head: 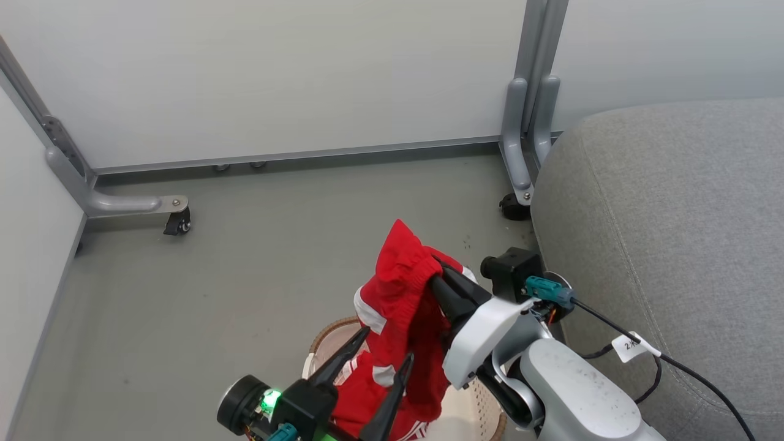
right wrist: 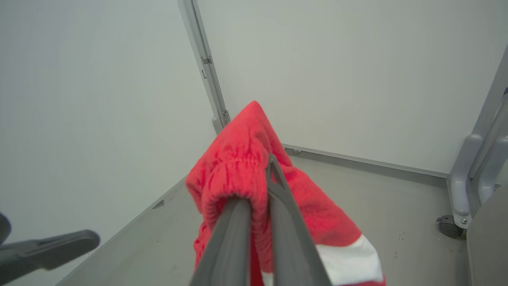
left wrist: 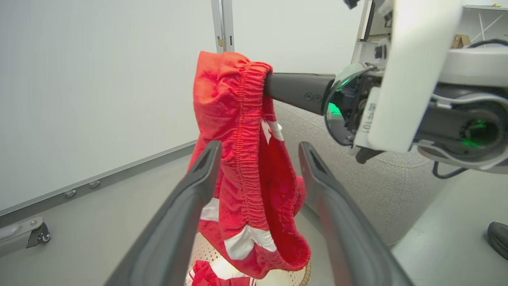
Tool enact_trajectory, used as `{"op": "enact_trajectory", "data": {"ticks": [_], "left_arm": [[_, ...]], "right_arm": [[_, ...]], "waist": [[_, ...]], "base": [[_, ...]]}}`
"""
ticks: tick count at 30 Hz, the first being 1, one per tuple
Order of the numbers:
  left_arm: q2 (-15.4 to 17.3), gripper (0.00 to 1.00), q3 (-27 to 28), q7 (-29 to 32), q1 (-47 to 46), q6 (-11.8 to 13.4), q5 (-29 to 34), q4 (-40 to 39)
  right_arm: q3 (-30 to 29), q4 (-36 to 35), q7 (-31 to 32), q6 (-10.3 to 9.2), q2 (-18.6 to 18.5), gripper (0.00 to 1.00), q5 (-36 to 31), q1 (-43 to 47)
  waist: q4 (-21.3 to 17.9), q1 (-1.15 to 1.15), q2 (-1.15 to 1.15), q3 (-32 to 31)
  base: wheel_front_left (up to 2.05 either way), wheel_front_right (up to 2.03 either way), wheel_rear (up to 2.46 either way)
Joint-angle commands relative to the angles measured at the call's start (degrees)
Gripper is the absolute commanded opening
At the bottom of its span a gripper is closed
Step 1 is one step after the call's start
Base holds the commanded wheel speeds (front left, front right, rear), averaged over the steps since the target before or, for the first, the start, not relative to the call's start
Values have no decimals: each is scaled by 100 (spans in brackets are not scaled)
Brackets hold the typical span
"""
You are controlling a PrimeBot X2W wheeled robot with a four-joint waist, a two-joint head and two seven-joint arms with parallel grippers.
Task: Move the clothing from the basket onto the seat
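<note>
A red garment with white stripes, part of the clothing point(head: 398, 288), hangs above the basket point(head: 324, 343). My right gripper point(head: 438, 278) is shut on its elastic waistband. The right wrist view shows both fingers point(right wrist: 285, 226) pinching the red fabric point(right wrist: 238, 167). My left gripper point(head: 388, 343) is open, lower down, with the hanging cloth point(left wrist: 242, 159) loosely between its spread fingers point(left wrist: 198, 190) and no grip on it. More red clothing point(left wrist: 206, 276) lies in the cream perforated basket point(left wrist: 295, 276). The grey seat point(head: 674, 214) stands to the right, beside the right arm.
White partition panels on grey wheeled feet point(head: 177, 222) close off the far side and the left. Grey floor point(head: 214, 294) spreads between them and the basket. A black cable with a tag point(head: 631, 344) trails over the seat. A dark shoe point(left wrist: 498, 238) rests on the floor beyond the seat.
</note>
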Motion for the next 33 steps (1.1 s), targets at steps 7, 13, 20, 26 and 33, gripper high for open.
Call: {"op": "enact_trajectory", "data": {"ticks": [7, 13, 20, 26, 33], "left_arm": [[106, 100, 6, 19, 47, 36, 6, 3], [120, 100, -1, 47, -12, 56, -29, 32], [147, 100, -5, 78, -149, 76, 12, 18], [114, 100, -91, 116, -329, 12, 72, -27], [45, 100, -240, 179, -475, -67, 118, -84]], "right_arm": [[-31, 39, -11, 1, -8, 0, -1, 66], [-109, 40, -38, 1, -68, 0, -73, -47], [-295, -15, -20, 1, -232, 0, -150, -181], [-565, -39, -77, 1, -329, 0, -207, -299], [-936, 21, -183, 1, -416, 0, -241, -287]], "waist": [[-180, 0, 0, 48], [-461, 0, 0, 166], [-1038, 0, 0, 429], [-1642, 0, 0, 726], [-2210, 0, 0, 958]], "base": [[0, 0, 0], [0, 0, 0], [0, 0, 0], [0, 0, 0], [0, 0, 0]]}}
